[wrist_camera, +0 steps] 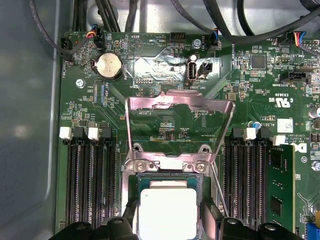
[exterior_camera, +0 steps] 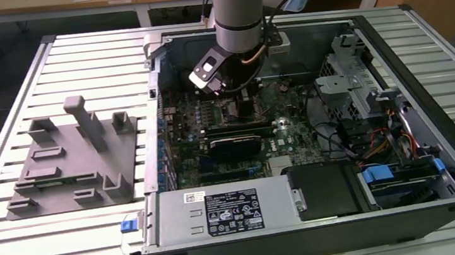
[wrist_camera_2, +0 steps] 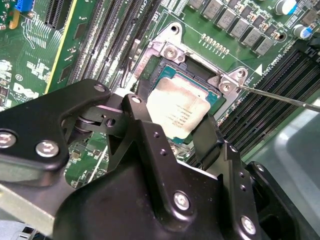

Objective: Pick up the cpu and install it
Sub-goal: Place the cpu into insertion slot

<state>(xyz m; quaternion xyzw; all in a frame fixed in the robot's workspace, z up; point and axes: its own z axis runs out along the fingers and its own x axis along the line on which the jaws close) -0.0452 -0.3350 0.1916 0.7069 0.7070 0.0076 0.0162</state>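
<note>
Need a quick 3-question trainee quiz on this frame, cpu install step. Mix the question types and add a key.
1. True or false: the socket's metal load plate is closed down over the cpu.
2. Where is the gripper?
A. Over the grey fixture
B. At the cpu, over the socket on the motherboard
C. Over the power supply
3. Fill in: in the exterior view, the grey fixture sits outside the computer case, on that view's ____.

Key:
1. False. The plate is swung open and the cpu's top is uncovered.
2. B.
3. Left.
</note>
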